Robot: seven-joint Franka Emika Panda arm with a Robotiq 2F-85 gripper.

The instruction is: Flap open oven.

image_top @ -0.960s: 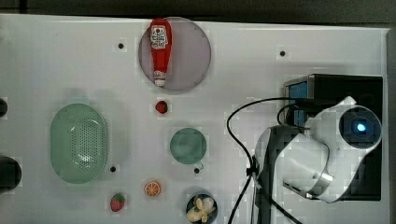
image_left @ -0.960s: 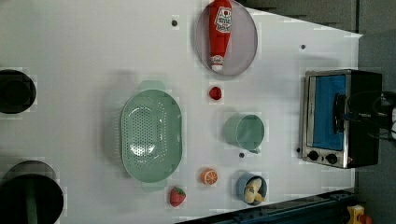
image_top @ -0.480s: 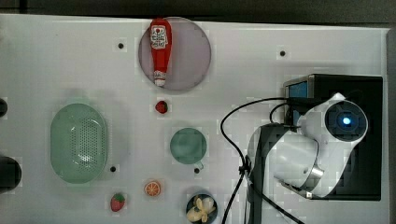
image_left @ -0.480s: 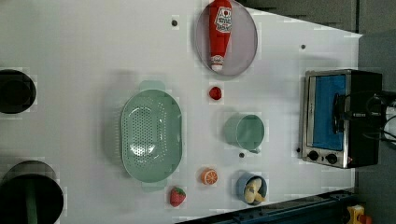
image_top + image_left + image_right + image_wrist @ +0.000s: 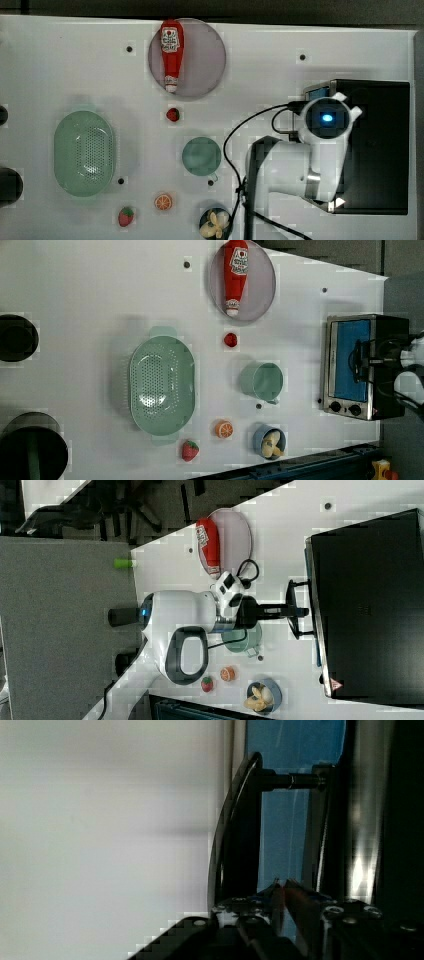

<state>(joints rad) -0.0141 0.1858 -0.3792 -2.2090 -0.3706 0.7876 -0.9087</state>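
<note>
The tool is sitting at the oven's dark bar handle, its fingers narrowly set and apparently clamping the bar, though the contact itself is too dark to confirm. In the wrist view the handle is standing just off the blue-tinted door, which is tipped slightly out from its silver frame. The judgement is that the door is just beginning to open: the grasp is in place and most of the pull downward is remaining.

The oven is standing at the left view's right edge of the white worktop, door facing the other objects. A green cup is sitting nearest the door and may be lying within the flap's swing. A green colander, a ketchup bottle on a plate, a small bowl, an orange slice and two strawberries are resting well apart from the oven. The arm's cable is trailing across the worktop near the cup.
</note>
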